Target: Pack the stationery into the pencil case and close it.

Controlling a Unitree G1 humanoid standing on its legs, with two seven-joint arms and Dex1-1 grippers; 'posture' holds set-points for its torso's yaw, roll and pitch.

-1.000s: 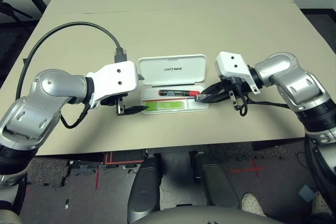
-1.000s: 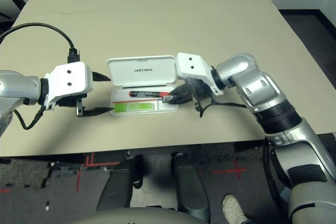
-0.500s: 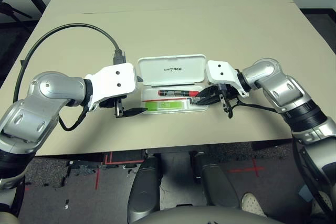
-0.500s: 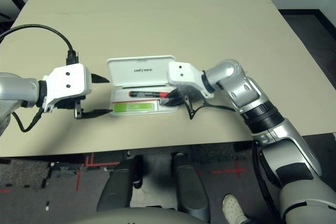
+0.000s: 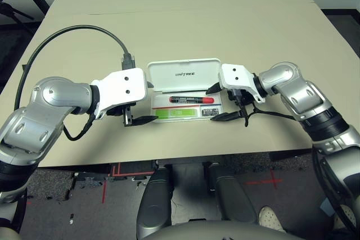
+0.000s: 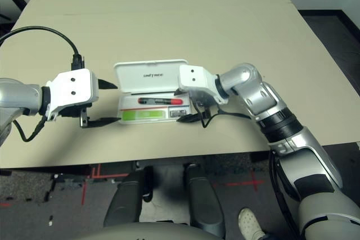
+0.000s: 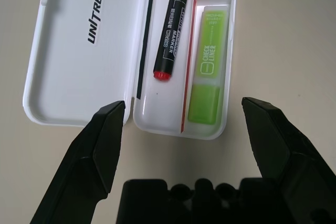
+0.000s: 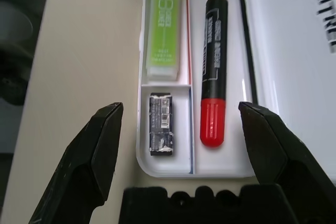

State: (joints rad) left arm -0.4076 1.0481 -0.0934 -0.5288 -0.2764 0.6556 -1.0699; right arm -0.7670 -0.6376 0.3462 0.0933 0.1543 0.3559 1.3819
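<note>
The white pencil case (image 5: 183, 84) lies open on the table, its "UNITREE" lid (image 7: 68, 66) folded back. In its tray lie the stationery: a black marker with a red cap (image 5: 192, 99), a lime-green stick (image 5: 177, 113) and a tiny dark-and-silver piece (image 8: 161, 124) in the small end compartment beside the green stick (image 8: 164, 24). My right gripper (image 5: 217, 104) stands open at the tray's right end, its fingers straddling it and holding nothing. At the tray's left end my left gripper (image 5: 147, 103) is open as well, its fingers either side of the case's short edge.
The beige table (image 5: 185, 21) stretches far behind the case. Its front edge (image 5: 185, 158) runs close below both grippers. A black cable (image 5: 84, 27) arcs over my left forearm.
My right gripper was shut on the tiny piece at the tray's right end; it has opened and the piece now lies in the end compartment. My left arm has held still.
</note>
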